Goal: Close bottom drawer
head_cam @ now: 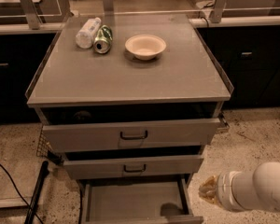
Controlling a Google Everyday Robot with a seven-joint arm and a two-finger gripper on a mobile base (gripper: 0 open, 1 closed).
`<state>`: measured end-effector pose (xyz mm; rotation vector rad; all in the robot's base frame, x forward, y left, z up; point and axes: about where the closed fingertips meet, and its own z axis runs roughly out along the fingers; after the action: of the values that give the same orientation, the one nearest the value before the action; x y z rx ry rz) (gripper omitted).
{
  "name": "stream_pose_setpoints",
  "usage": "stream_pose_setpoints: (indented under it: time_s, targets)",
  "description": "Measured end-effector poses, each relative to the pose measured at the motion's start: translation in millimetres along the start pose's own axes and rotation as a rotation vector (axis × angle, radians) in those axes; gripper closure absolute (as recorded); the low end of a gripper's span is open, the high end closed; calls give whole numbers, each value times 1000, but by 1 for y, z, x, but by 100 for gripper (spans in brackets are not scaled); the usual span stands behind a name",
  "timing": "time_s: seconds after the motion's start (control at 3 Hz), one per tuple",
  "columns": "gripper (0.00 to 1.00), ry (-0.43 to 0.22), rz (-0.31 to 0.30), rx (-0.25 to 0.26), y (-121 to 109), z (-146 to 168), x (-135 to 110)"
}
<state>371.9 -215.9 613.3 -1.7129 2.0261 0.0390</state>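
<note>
The bottom drawer [130, 200] is the narrowest of three grey drawers. It stands pulled far out, showing its plain grey inside, and its front [144, 220] lies at the lower edge of the view. The handle is out of view. My gripper [206, 190] is at the end of the white arm [256, 188], low on the right. It sits just right of the drawer's right side wall, apart from it.
The middle drawer [133, 166] and the widest top drawer [133, 134] are each slightly open. On the cabinet top [130, 78] lie a plastic bottle [87, 31], a green can [103, 38] and a white bowl [145, 46]. A black cable [37, 195] lies on the floor at left.
</note>
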Motion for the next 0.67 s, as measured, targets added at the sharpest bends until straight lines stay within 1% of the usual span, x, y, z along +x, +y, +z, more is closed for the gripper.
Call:
stream_pose_setpoints:
  time_s: [0.33,0.67]
  targets:
    - [100,-10,35,-84,45,66,37]
    - [100,-10,35,-84,45,66,37]
